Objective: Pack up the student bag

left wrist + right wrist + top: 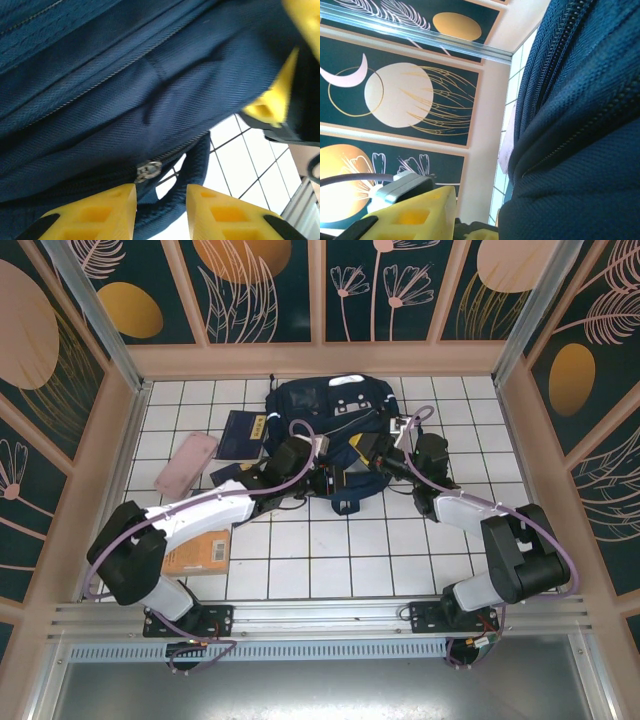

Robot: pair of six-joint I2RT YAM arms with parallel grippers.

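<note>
Though partly covered by both arms, navy student bag (pixel 335 405) at back centre of white-tiled desk (pixel 300 565), left claw (pixel 160 192) fingers apart beside zipper pull (pixel 148 171), right claw (pixel 393 452) against bag, apart or together cannot tell, pink case (pixel 186 462) and navy booklet (pixel 243 432) to its left

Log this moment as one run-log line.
left pincer: open, by metal zipper pull | right pincer: at large navy-blue fabric backpack, state unclear
</note>
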